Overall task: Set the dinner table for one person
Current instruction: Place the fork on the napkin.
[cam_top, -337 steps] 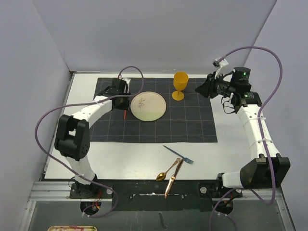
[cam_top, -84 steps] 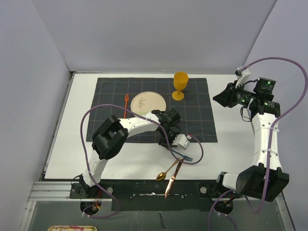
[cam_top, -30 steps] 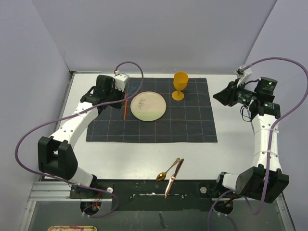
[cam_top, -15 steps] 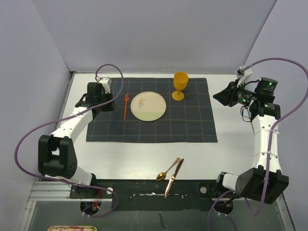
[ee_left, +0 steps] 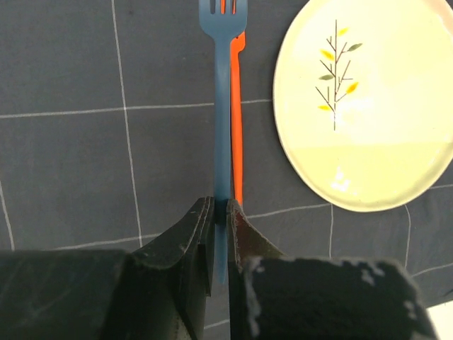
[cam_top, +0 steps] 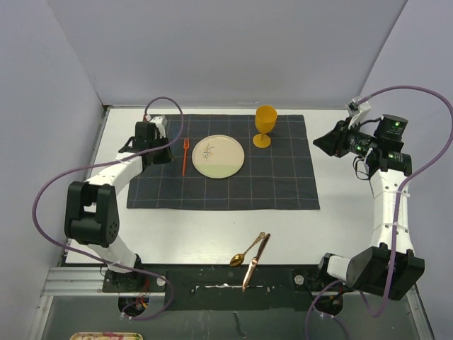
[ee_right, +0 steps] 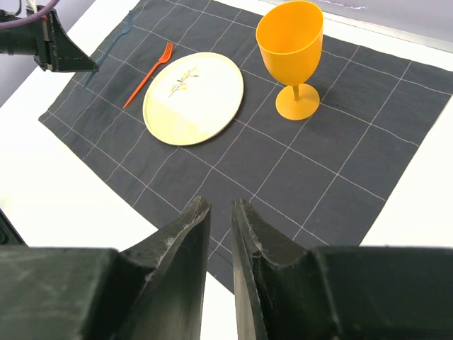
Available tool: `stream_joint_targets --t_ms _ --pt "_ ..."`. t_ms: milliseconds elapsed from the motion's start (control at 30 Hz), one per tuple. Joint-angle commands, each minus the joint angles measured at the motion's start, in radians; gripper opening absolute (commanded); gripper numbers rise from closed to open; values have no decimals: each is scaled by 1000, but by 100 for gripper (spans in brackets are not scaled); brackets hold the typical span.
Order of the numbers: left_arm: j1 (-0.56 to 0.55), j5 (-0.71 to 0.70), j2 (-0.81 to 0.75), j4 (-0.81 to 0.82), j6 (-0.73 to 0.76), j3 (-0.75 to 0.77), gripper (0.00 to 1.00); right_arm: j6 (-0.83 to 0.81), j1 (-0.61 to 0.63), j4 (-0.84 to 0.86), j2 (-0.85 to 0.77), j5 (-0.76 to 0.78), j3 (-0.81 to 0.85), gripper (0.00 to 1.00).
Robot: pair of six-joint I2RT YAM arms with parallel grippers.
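Note:
My left gripper [ee_left: 220,206] is shut on the handle of a blue fork [ee_left: 223,99]. It holds the fork lengthwise above the mat, to the left of an orange fork [ee_left: 238,134] that lies left of the cream plate [ee_left: 368,106]. From above, that gripper [cam_top: 157,150] hovers at the left part of the dark mat [cam_top: 269,185] on the white dinner table [cam_top: 177,227]. The blue fork is too thin to make out there. An orange goblet [cam_top: 265,125] stands behind the plate [cam_top: 218,156]. My right gripper [ee_right: 221,205] hangs over the mat's right edge, jaws a narrow gap apart, holding nothing.
A copper spoon [cam_top: 246,251] and a copper knife [cam_top: 256,259] lie together near the table's front edge. White walls stand close on the left and at the back. A metal rail [cam_top: 78,282] runs along the near side.
Since picking the blue fork up near the table's front, my left arm has carried it to the mat's left side. Over the last half second it edged slightly right. The right arm shifted right earlier, then stayed still.

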Motion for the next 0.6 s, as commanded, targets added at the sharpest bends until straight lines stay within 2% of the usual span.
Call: stream_joint_targets --t_ms 0,400,567 --pt "8 7 63 40 -2 94 0 -9 -10 26 -29 -5 2 20" --pt "-5 -43 128 23 81 111 0 -12 -9 22 -5 -9 13 20" --pt "-9 -98 123 68 106 79 0 -9 -10 18 5 -5 17 17"
